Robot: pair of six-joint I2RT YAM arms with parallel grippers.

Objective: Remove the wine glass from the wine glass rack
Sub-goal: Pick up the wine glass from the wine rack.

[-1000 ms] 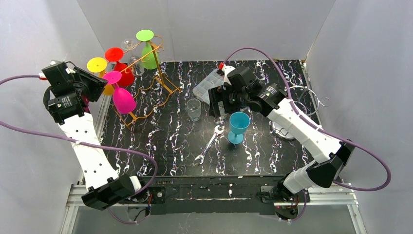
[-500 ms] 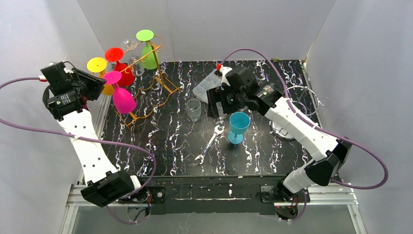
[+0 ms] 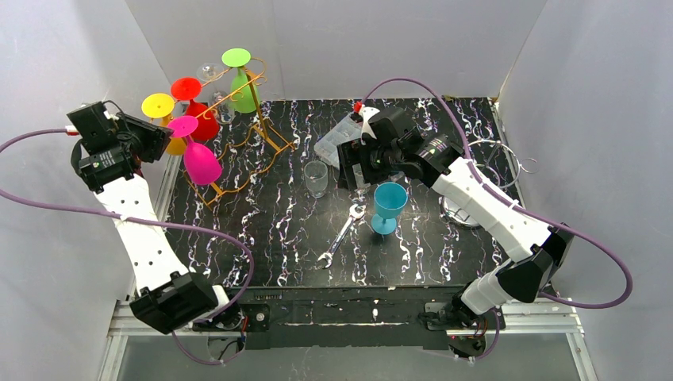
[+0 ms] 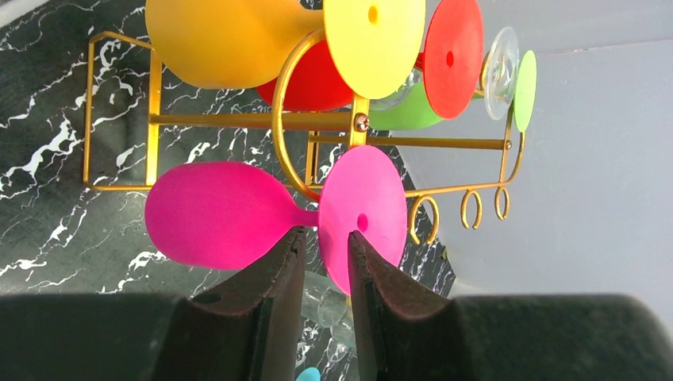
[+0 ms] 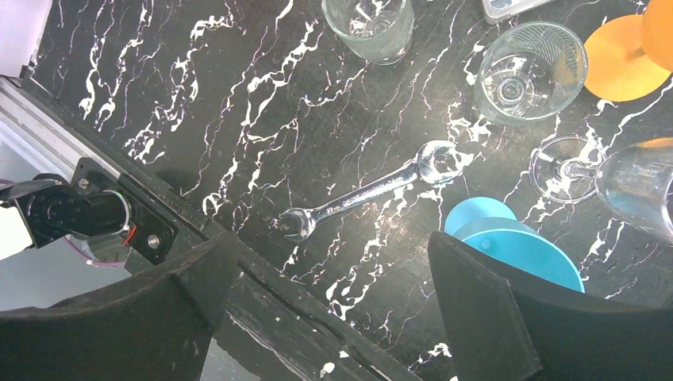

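Note:
A gold wire wine glass rack (image 3: 238, 135) stands at the table's back left with several coloured glasses hanging on it. The magenta glass (image 3: 200, 163) hangs nearest the front. In the left wrist view the rack (image 4: 238, 119) fills the frame, and the magenta glass (image 4: 214, 214) has its stem just past my fingertips. My left gripper (image 4: 323, 236) is narrowly open with nothing between its jaws; it also shows in the top view (image 3: 165, 140). My right gripper (image 5: 329, 254) is wide open and empty above the table, beside an upright blue glass (image 5: 516, 246).
A wrench (image 3: 341, 234), a clear tumbler (image 3: 316, 178), a plastic box (image 3: 337, 139) and the blue glass (image 3: 389, 202) are mid-table. A wire stand (image 3: 492, 159) is at the right. Yellow (image 4: 222, 40), red (image 4: 452, 55) and green (image 4: 524, 87) glasses hang on the rack.
My left wrist has shifted slightly down beside the rack. The right arm has barely moved.

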